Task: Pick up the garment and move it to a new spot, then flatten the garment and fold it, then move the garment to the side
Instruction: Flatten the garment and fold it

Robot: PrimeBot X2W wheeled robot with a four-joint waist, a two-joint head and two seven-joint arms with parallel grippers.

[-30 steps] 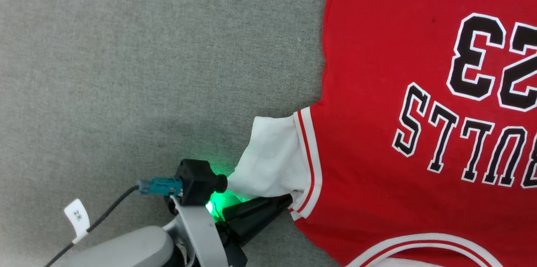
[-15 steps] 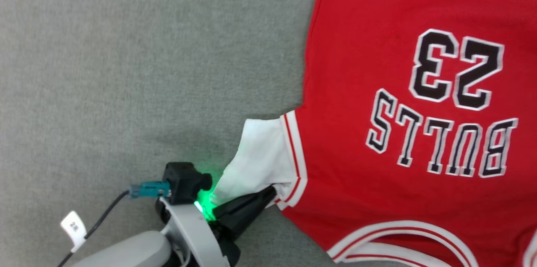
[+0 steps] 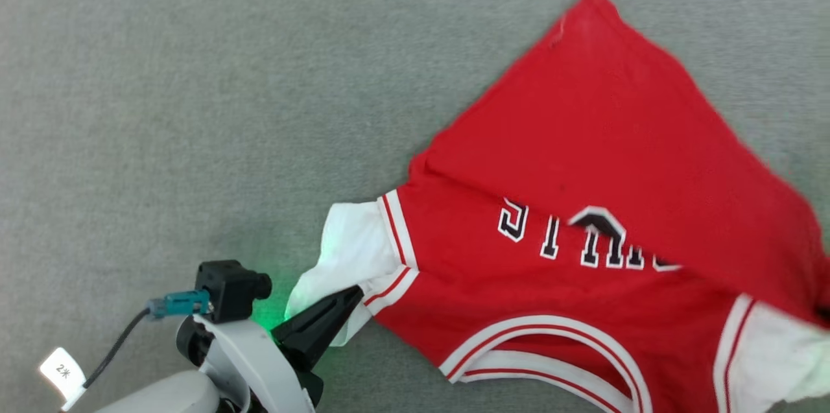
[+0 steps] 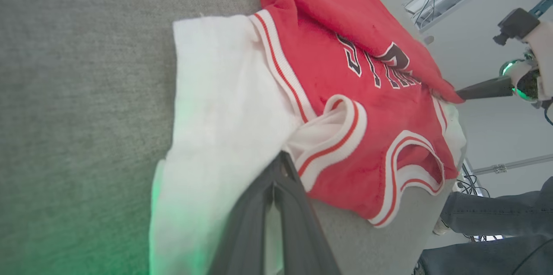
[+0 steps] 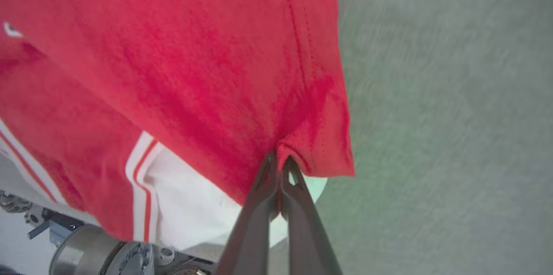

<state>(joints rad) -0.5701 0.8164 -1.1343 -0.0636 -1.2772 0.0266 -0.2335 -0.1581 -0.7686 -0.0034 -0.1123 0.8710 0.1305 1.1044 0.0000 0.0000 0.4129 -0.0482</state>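
The garment [image 3: 583, 141], a red jersey with white sleeves and striped trim, lies on the grey surface. Its far right part is drawn back over the chest, hiding part of the black letters. My left gripper [image 3: 350, 299] is shut on the white sleeve [image 3: 343, 244] beside the striped trim, and it pinches the same sleeve in the left wrist view [image 4: 278, 167]. My right gripper [image 5: 278, 160] is shut on a bunched red edge of the garment [image 5: 173, 50]. It holds that edge above the other white sleeve [image 5: 194, 197]. In the left wrist view, the right gripper [image 4: 460, 93] meets the garment [image 4: 345, 16] at its far corner.
Grey felt-like table surface [image 3: 194, 108] stretches to the left and behind the garment. A cable with a white tag [image 3: 61, 371] hangs off my left wrist. A person's legs in jeans [image 4: 484, 219] stand beyond the table's edge. Part of my base [image 5: 108, 253] lies below the right gripper.
The head camera has shifted. The garment's far right part has been pulled back over the chest, covering the number and some letters. My left gripper still holds the sleeve.
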